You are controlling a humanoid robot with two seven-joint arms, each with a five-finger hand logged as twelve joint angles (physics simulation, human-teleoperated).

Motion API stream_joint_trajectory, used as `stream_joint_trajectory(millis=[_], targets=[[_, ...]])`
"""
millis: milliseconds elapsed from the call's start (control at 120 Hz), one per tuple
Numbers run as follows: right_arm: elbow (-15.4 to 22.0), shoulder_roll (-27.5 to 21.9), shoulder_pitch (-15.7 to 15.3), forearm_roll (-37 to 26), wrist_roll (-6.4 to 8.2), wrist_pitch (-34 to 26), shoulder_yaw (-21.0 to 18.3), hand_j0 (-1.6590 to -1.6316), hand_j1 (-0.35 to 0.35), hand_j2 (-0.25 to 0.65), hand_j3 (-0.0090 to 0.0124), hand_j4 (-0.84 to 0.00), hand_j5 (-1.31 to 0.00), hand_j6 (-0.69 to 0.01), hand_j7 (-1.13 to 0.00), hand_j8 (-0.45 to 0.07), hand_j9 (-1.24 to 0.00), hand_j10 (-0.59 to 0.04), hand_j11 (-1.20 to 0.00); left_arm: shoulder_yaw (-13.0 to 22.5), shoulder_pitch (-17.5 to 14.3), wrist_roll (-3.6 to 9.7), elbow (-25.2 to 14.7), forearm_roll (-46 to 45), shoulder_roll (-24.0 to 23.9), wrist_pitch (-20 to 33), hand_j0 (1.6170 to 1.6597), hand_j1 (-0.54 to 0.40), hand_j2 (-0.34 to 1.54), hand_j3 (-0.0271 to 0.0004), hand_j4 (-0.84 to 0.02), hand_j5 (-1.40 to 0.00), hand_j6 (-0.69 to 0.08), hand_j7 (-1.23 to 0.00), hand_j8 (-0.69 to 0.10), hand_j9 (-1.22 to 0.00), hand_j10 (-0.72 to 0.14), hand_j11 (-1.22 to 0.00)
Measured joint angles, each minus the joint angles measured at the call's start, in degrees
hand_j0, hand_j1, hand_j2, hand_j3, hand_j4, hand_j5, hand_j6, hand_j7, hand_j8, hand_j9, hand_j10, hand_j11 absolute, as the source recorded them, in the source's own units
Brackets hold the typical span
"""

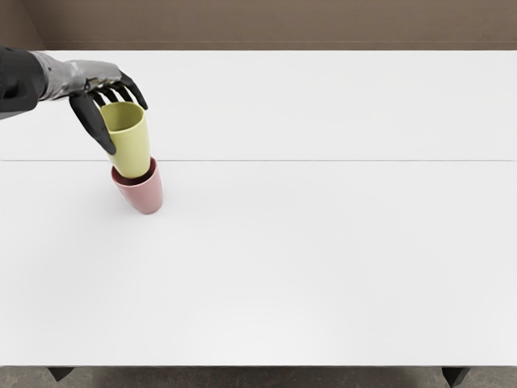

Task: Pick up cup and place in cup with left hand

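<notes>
Black left hand [98, 85] grips the yellow cup [132, 152] at the pink cup's mouth [154, 170].

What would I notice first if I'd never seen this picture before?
Probably the bright yellow cup near the upper left, its bottom in the mouth of a pink cup. Next, the robot's dark left hand, reaching in from the left edge around the yellow cup.

Yellow cup [131, 150], base at mouth of pink cup [146, 196]; both roughly upright
</notes>
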Motion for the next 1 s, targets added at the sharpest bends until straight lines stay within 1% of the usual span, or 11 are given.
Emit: stream_joint_trajectory(millis=[333,467,558,658,792,908,1000], targets=[[0.0,0.0,0.0,0.0,0.0,0.0,0.0,-1.6581,-0.349,0.0,0.0,0.0,0.0,0.0,0.0,0.0,0.0,0.0,0.0,0.1,0.5,0.0,0.2,0.0,-0.6,0.1,1.6567,-0.074,0.06,0.0,-0.41,-0.54,-0.374,-0.54,-0.4,-0.54,-0.41,-0.54],[0.0,0.0,0.0,0.0,0.0,0.0,0.0,-1.6581,-0.349,0.0,0.0,0.0,0.0,0.0,0.0,0.0,0.0,0.0,0.0,0.1,0.9,0.0,0.4,0.0,-0.9,0.2,1.6569,-0.064,0.06,0.0,-0.395,-0.52,-0.394,-0.52,-0.418,-0.52,-0.394,-0.52],[0.0,0.0,0.0,0.0,0.0,0.0,0.0,-1.6581,-0.349,0.0,0.0,0.0,0.0,0.0,0.0,0.0,0.0,0.0,0.0,0.1,1.0,0.0,0.6,0.0,-0.9,0.2,1.6573,-0.055,0.06,0.0,-0.37,-0.49,-0.372,-0.49,-0.386,-0.48,-0.371,-0.48],[0.0,0.0,0.0,0.0,0.0,0.0,0.0,-1.6581,-0.349,0.0,0.0,0.0,0.0,0.0,0.0,0.0,0.0,0.0,0.0,0.1,1.2,0.0,0.6,-0.7,-0.9,0.2,1.6576,-0.006,0.06,0.0,-0.318,-0.41,-0.318,-0.41,-0.327,-0.41,-0.318,-0.41],[0.0,0.0,0.0,0.0,0.0,0.0,0.0,-1.6581,-0.349,0.0,0.0,0.0,0.0,0.0,0.0,0.0,0.0,0.0,0.0,0.1,1.2,0.0,0.7,-1.7,-0.8,0.2,1.6578,0.074,0.05,0.0,-0.242,-0.31,-0.243,-0.31,-0.248,-0.31,-0.242,-0.31],[0.0,0.0,0.0,0.0,0.0,0.0,0.0,-1.6581,-0.349,0.0,0.0,0.0,0.0,0.0,0.0,0.0,0.0,0.0,0.0,-0.2,0.7,-0.03,0.7,-5.3,-0.7,0.0,1.6579,0.175,0.03,0.0,-0.154,-0.2,-0.155,-0.2,-0.157,-0.2,-0.154,-0.2],[0.0,0.0,0.0,0.0,0.0,0.0,0.0,-1.6581,-0.349,0.0,0.0,0.0,0.0,0.0,0.0,0.0,0.0,0.0,0.0,-1.6,0.5,-0.07,0.6,-9.0,-0.3,-2.0,1.658,0.227,0.02,0.0,-0.109,-0.14,-0.11,-0.14,-0.111,-0.14,-0.108,-0.14]])
